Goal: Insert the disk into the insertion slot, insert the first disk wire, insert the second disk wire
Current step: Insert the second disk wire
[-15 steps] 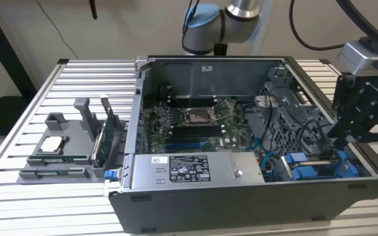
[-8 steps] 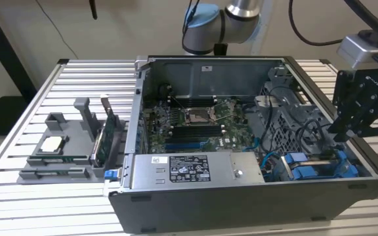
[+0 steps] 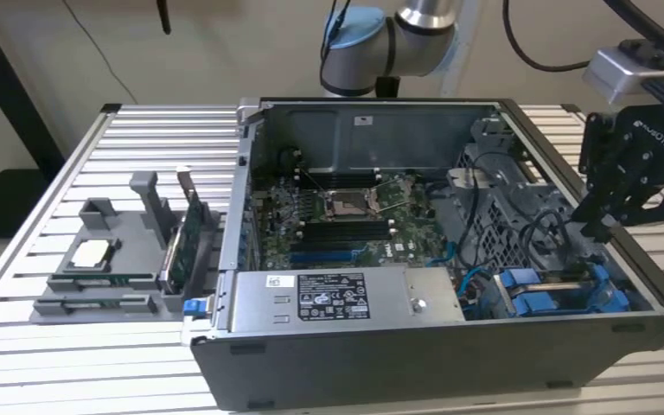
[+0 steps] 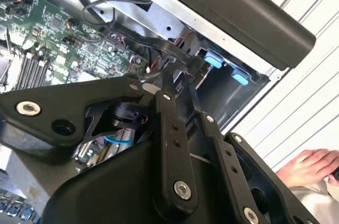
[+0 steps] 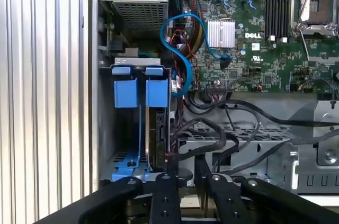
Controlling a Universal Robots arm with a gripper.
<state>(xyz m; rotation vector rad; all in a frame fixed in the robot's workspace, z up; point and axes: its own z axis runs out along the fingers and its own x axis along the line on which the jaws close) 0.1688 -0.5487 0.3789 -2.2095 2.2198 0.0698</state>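
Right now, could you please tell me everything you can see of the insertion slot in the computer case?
The insertion slot is a rectangular bay of dark grey metal in the case's corner, at the exterior view's right, next to the power-supply box. Bright blue plastic fittings sit at both its ends. It is open on top. A blue cable and black wires run beside it. What it holds, I cannot tell. The end effector hangs above it, apart.
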